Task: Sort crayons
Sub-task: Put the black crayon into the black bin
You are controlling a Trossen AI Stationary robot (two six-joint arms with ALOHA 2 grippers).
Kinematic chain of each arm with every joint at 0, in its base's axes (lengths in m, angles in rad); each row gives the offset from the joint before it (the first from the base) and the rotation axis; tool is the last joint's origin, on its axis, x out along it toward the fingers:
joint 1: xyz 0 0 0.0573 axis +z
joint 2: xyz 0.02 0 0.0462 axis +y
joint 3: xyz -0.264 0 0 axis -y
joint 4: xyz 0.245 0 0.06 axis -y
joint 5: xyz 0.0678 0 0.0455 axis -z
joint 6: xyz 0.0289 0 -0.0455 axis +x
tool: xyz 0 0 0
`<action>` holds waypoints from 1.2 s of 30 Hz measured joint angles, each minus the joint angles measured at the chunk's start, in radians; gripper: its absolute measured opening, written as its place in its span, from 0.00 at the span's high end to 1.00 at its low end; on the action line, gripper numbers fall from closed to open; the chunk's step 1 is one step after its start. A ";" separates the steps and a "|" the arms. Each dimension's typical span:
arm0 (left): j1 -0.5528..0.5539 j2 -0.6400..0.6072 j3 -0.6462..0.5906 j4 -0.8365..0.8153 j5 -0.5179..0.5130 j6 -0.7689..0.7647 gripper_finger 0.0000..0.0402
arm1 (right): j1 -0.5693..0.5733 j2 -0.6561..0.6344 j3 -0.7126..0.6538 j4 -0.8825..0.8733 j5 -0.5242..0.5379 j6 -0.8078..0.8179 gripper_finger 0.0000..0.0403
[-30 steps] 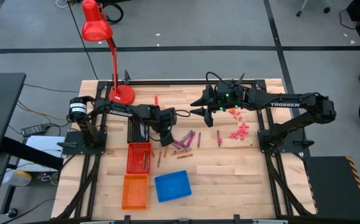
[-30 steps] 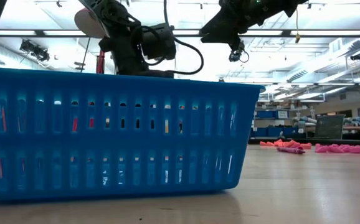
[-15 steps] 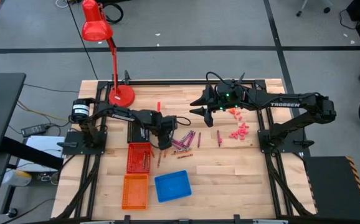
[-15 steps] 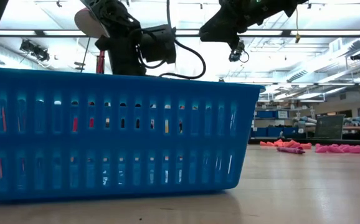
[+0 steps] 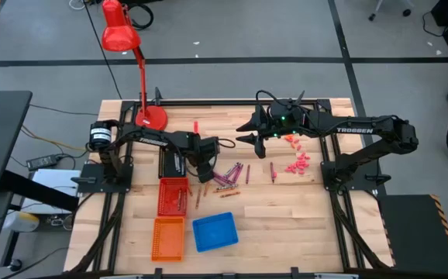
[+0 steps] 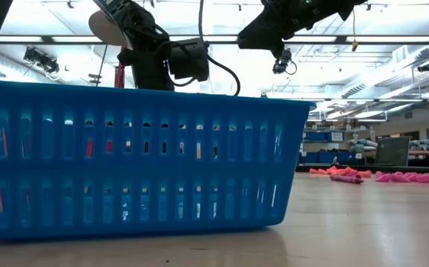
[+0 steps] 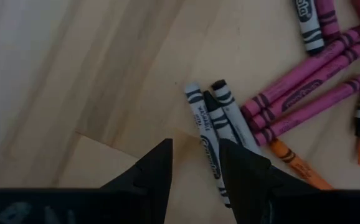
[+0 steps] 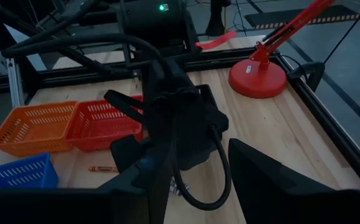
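Worktop (image 5: 286, 209): baskets lining the near-left edge. Right gripper (image 5: 240, 133) waiting mid-worktop, jaws parted, empty. Left gripper (image 7: 195, 163) hovering beside the crayons (image 5: 228, 175) at centre, jaws parted, empty, straddling a grey crayon (image 7: 210, 144). Picking step; next likely calling for descending and closing.

We see a pale butcher-block wooden table (image 5: 286, 209) with a smooth, faintly satin finish, its plank joints plain in the left wrist view. On it lie paper-wrapped wax crayons (image 7: 304, 102), their magenta, grey and orange labels matt. The blue (image 6: 140, 159), red (image 5: 173, 196) and orange (image 5: 169, 238) slotted baskets look like moulded plastic with a slight sheen. The red desk lamp (image 5: 120, 35) has a glossy painted shade. Both arms' black casings appear matt.
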 joint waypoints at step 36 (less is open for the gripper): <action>-0.054 -0.003 -0.065 0.022 -0.071 -0.043 0.64 | 0.000 0.000 0.000 0.050 0.003 0.020 0.60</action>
